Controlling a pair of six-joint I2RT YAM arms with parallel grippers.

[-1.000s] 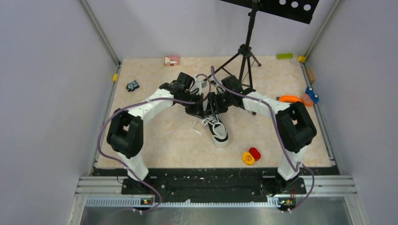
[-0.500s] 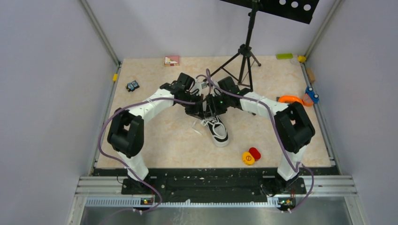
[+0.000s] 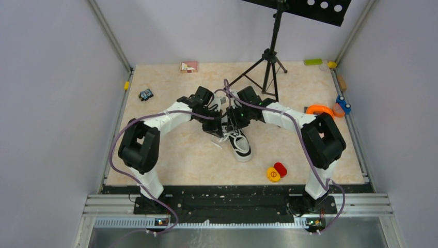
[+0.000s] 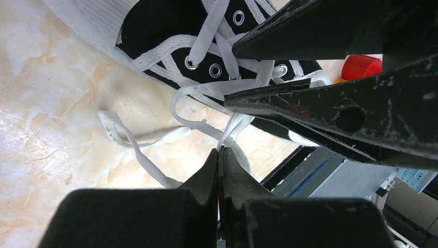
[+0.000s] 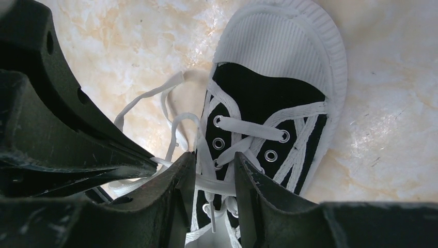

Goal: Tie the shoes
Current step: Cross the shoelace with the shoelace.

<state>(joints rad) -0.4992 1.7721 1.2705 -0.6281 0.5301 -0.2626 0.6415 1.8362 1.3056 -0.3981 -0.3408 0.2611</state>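
Mid-table sneaker (image 3: pixel 240 146); left gripper (image 4: pixel 221 151) tight on a lace (image 4: pixel 233 126); right gripper (image 5: pixel 214 160) half-open astride another

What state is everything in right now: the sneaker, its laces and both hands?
sneaker, upright on its sole, not tied.
laces, loose, one loop trailing beside the shoe.
left hand, shut, pinching a lace strand at its tips.
right hand, open, straddling a lace strand above the tongue.
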